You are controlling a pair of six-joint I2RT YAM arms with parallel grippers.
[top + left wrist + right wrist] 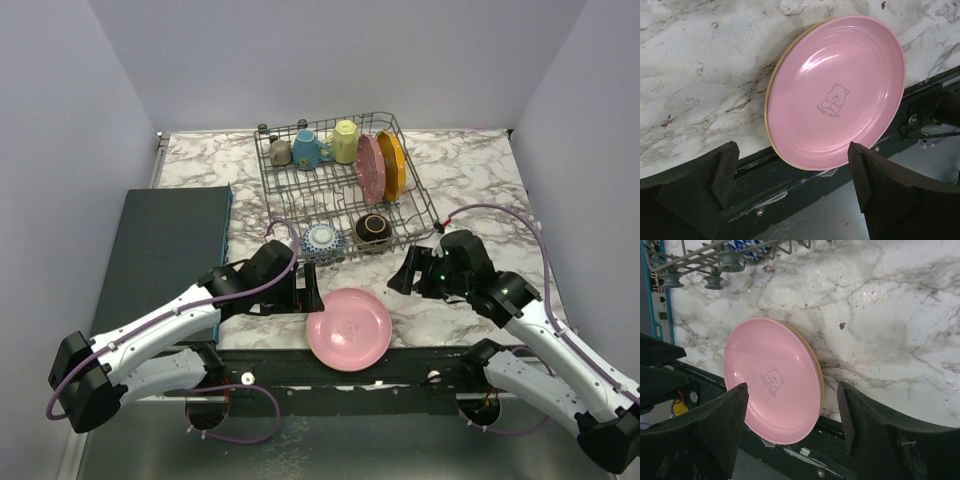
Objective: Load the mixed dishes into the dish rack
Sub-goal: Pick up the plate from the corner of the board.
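Since the plate [348,328] lies flat and face up just right of my left gripper [312,296], its near rim hanging over the edge of the table [470,180], I judge that arm the nearer one; my right gripper [398,280] stands farther off on the plate's other side. Both grippers are spread wide and hold nothing, and each wrist view frames the plate between the fingers. Being round, it offers no long axis to line up on, so I would take the overhanging rim and tip it upright for the rack [310,195], which sits beyond both grippers.
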